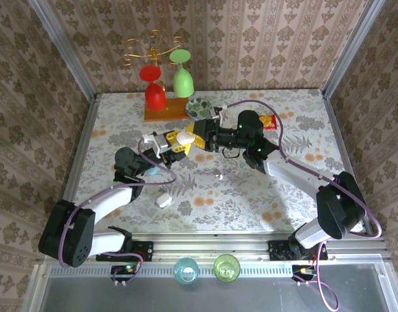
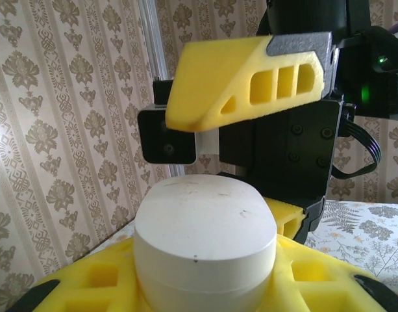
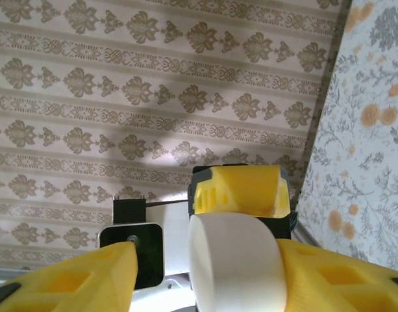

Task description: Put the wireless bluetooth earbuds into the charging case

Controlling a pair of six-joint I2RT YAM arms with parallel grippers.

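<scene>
- Earbuds: one tiny whitish piece (image 1: 219,175), likely one of them, lay mid-table, outside the charging case (image 2: 205,227)
- Left gripper (image 2: 202,289) clamped the closed case aloft
- Right gripper (image 3: 205,279) straddled it, jaws apart
- Judged step: handing the case to the right gripper, which calls for a careful pinch

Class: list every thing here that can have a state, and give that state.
charging case: looks closed, held above the table.
left gripper: shut on the charging case.
right gripper: open, jaws straddling the charging case.
red glass: hanging upside down.
green glass: hanging upside down.
blue cup: upright.
green cup: upright.
earbud: loose on the table.
second white case: lying on the table, untouched.
</scene>
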